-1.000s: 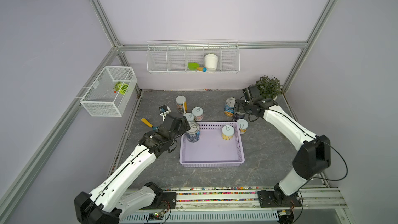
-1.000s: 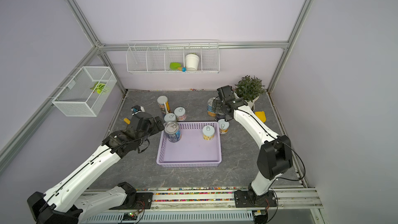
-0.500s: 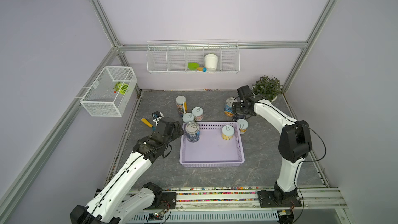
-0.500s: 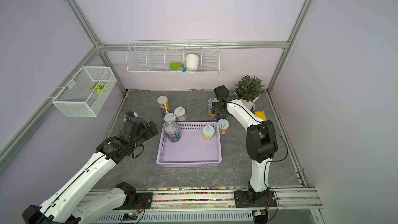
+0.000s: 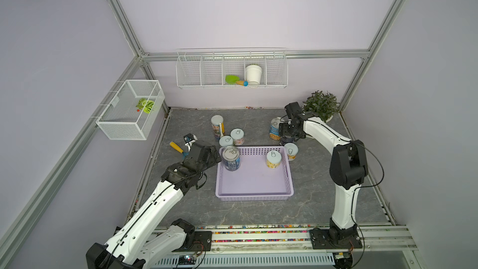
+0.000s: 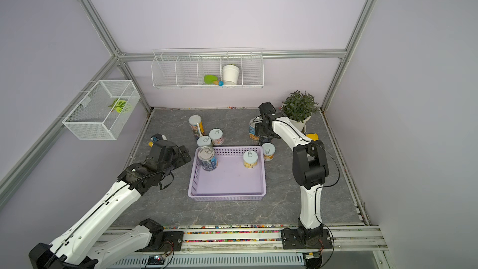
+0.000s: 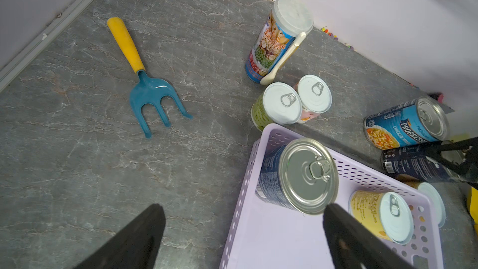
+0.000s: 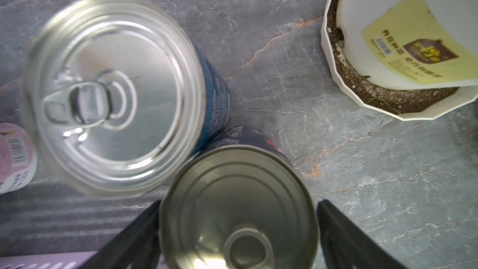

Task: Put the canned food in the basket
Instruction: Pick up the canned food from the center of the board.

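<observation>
Grey marble-patterned tabletop [image 5: 323, 197], lilac walls [image 5: 245, 9], aluminium frame [image 5: 258, 54]. Left gripper [image 7: 243, 210]: fingers wide apart, empty. Right gripper [image 8: 238, 203]: fingers flank dark can [image 8: 232, 229]; grip unclear.

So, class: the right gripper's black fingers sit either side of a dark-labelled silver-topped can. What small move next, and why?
Probably close the right gripper fully on the dark-labelled silver-topped can: its fingers flank it, firm contact is unclear, and it stands outside the lilac perforated plastic basket.

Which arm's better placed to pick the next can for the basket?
Right. The right gripper straddles the dark can outside the basket; the left gripper is open and empty beside the blue can already in the basket.
</observation>
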Robot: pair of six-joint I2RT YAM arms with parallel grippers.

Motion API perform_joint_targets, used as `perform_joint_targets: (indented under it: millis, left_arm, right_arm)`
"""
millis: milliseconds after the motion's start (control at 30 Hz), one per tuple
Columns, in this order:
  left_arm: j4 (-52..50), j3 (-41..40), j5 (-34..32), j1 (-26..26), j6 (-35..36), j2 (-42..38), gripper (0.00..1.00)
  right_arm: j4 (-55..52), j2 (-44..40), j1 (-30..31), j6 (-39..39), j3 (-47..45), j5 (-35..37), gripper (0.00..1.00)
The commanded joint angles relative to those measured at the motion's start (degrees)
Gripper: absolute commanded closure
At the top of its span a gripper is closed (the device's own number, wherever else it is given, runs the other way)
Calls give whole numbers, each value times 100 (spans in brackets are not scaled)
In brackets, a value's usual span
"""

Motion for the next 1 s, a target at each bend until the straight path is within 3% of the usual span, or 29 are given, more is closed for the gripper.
perform_joint_targets:
  millis: [0, 133, 433, 967]
  left_arm:
    - [8, 7, -21, 38, 15, 54, 0]
    - [15, -2, -4, 40, 28, 51, 0]
    - [15, 8, 41, 34, 45, 28, 0]
    - [54, 7, 123, 39, 82, 45, 0]
  right_arm:
    - [-112, 137, -28, -105, 183, -113, 17]
    - [-111, 149, -25, -139, 194, -113, 27]
    - [-109, -137, -20, -139, 122, -87, 39]
    - [275, -1356, -16, -97, -443, -315, 54]
